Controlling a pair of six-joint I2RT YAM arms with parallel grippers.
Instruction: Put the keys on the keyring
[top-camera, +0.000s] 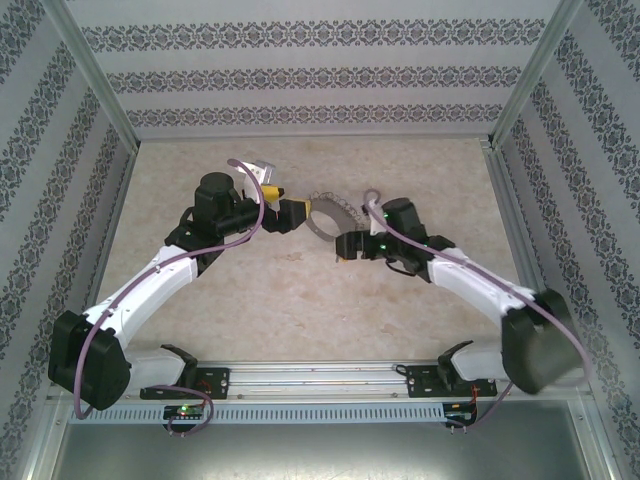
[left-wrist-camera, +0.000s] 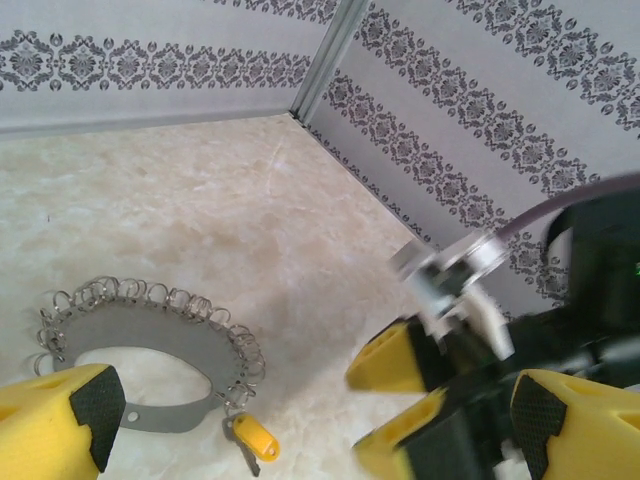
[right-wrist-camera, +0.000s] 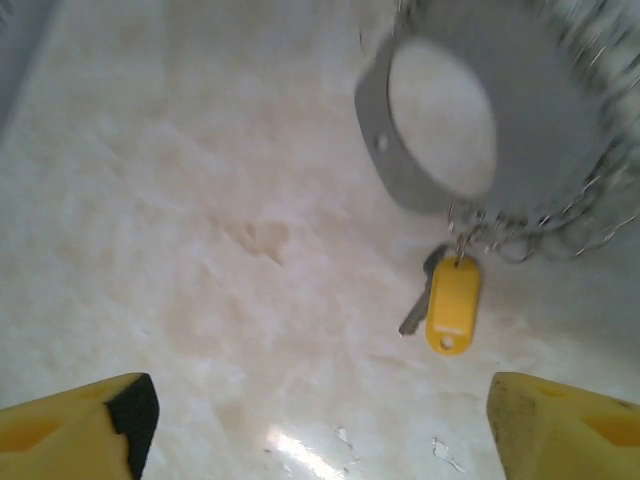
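Observation:
The keyring (left-wrist-camera: 150, 335) is a flat grey band fringed with small silvery rings, lying on the table (top-camera: 330, 212). A small metal key (right-wrist-camera: 420, 295) with a yellow tag (right-wrist-camera: 452, 300) lies at the band's end, the tag linked into one of the small rings (left-wrist-camera: 255, 440). My right gripper (right-wrist-camera: 320, 430) hovers open just short of the key, nothing between its yellow fingers (right-wrist-camera: 80, 425). The right gripper (left-wrist-camera: 390, 400) also appears blurred to the right of the key. My left gripper (left-wrist-camera: 305, 425) is open on the ring's left side, holding nothing.
The beige marble-patterned tabletop (top-camera: 300, 300) is walled by patterned panels (top-camera: 320, 70) at the back and both sides. Both arms meet near the middle of the table, their grippers close together around the ring (top-camera: 340, 245).

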